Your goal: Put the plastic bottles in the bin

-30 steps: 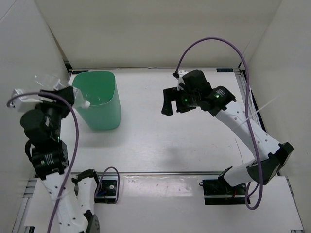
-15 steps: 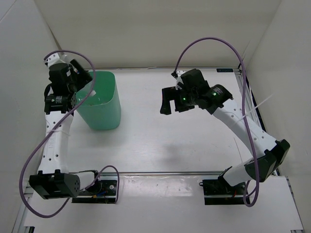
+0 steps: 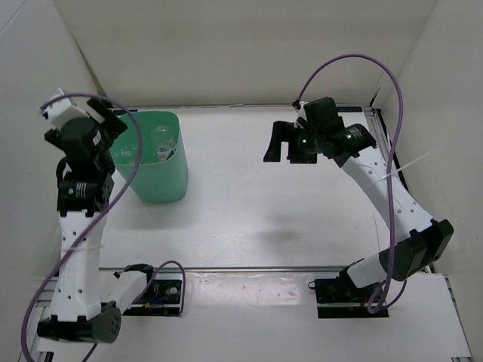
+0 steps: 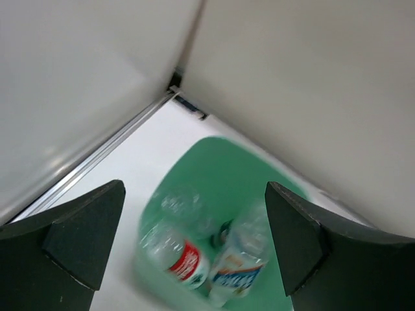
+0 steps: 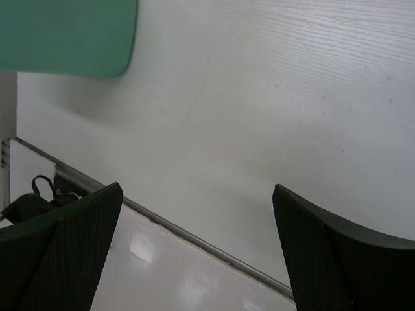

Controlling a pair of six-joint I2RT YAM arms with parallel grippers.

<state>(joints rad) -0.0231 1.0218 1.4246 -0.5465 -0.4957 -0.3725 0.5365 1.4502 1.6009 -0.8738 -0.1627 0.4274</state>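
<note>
The mint-green bin [image 3: 155, 177] stands at the table's left side. Plastic bottles lie inside it, showing as clear glints [image 3: 161, 140] from above. In the left wrist view a red-labelled bottle [image 4: 183, 260], a blue-labelled one [image 4: 238, 272] and a plain clear one [image 4: 176, 203] rest in the bin [image 4: 272, 175], slightly blurred. My left gripper [image 3: 113, 127] hovers over the bin's left rim, open and empty [image 4: 194, 194]. My right gripper [image 3: 284, 146] hangs open and empty above the table's middle right [image 5: 198, 194].
White enclosure walls stand close behind and left of the bin [image 4: 97, 78]. A metal rail [image 5: 194, 236] marks the table's near edge. The bin's lower corner [image 5: 65, 32] shows at the top left of the right wrist view.
My left gripper held a clear bottle beside the bin, opened, and the bottle now lies inside the bin. The left arm shifted. The right gripper drifted right and back.
</note>
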